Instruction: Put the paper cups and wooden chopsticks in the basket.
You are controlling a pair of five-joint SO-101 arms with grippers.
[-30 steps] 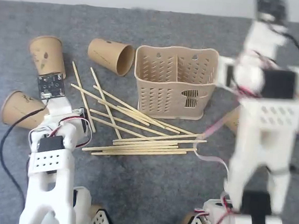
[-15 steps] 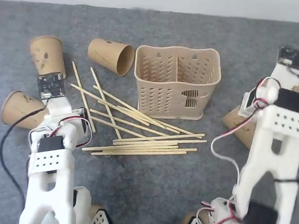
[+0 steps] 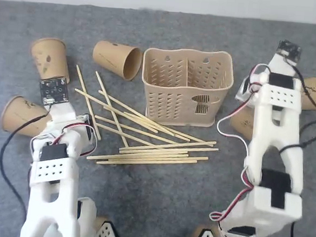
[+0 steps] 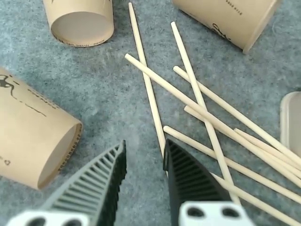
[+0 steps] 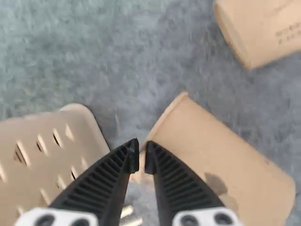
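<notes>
The tan paper cups are light, thin-walled and easily crushed, so each is best taken by pinching the wall at the rolled rim, which is the stiffest part, with one jaw inside the mouth. All lie on their sides on the grey felt-covered worktop [image 3: 157, 205]. Two are at the far left [image 3: 48, 56] [image 3: 17, 114], and one is just beside the left wall of the beige perforated plastic basket [image 3: 170, 97]. Two more are right of it [image 3: 313, 91] [image 3: 243, 123]. Lying down they may roll when nudged. The pale wooden chopsticks [image 3: 150, 157] are stiff, thin and smooth, scattered crossing one another in front of the basket. A grip across the middle of one stick should keep it from tipping, and crossed neighbours may get dragged along. The left arm [image 3: 52, 160] hangs low with its jaws narrowly apart and empty. They straddle the end of one chopstick [image 4: 153, 108] with a cup's open mouth [image 4: 42, 136] just beside them. The jaws of the right arm [image 3: 275, 105] are drawn almost together, leaving a mere slit. Their tips are at the rim of the nearer right-hand cup [image 5: 221, 160] beside the basket's corner [image 5: 42, 155]. I cannot tell whether the paper wall sits in that slit.
</notes>
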